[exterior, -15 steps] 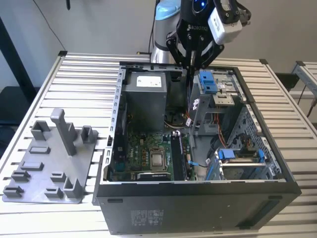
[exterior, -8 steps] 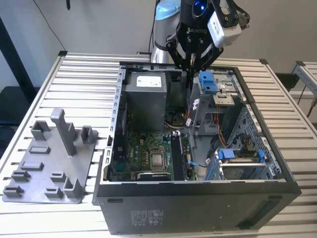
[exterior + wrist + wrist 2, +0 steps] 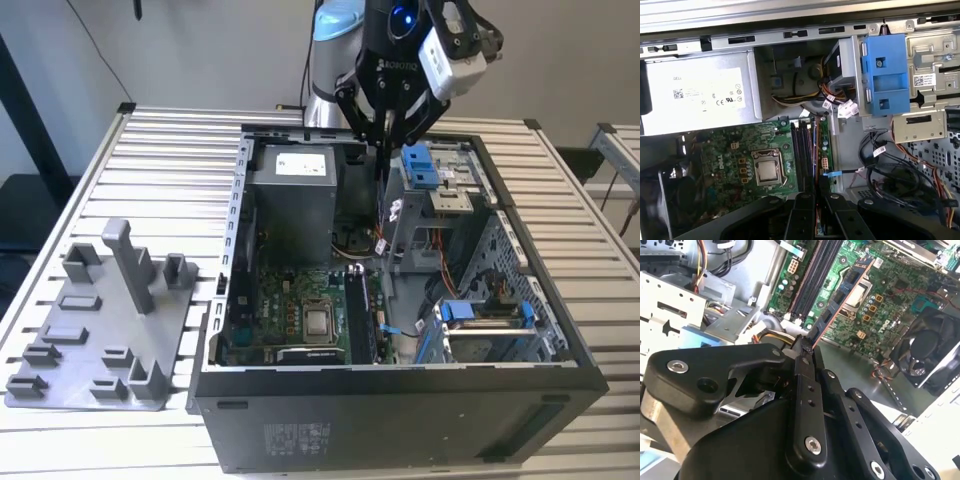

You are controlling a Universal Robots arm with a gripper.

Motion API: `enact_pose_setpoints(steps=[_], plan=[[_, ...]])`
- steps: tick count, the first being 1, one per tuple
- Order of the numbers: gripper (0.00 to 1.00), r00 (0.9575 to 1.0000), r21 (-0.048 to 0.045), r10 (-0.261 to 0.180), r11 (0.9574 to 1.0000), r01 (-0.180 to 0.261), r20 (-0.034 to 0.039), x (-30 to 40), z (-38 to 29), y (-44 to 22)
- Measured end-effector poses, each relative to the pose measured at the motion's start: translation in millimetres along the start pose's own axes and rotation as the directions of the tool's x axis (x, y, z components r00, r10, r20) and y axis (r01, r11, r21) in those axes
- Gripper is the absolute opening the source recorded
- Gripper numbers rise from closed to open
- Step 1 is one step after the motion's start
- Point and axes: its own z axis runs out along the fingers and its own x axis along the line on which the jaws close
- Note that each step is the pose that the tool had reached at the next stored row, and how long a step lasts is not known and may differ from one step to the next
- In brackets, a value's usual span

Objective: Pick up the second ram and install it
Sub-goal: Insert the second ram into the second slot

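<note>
While in pincer (image 3: 806,344), flat second ram (image 3: 841,294).

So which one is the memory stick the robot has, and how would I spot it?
Find the open black computer case on the slatted table; the gripper hangs over it. Pinched in it is the second ram, a thin flat stick pointing down at the green board. Unlike the long black slots fixed there, it is in the air, with dark chips and a coppery edge.
</note>
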Motion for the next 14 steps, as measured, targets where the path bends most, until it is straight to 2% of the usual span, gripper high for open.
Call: enact_pose_setpoints(steps=[8,14], plan=[[0.14,0.9974,-0.0033,-0.072,0.9974,0.072,0.0008,0.7,13.7,0.0],[0.14,0.9972,-0.0032,-0.075,0.9972,0.075,0.0008,0.1,24.3,-6.4]])
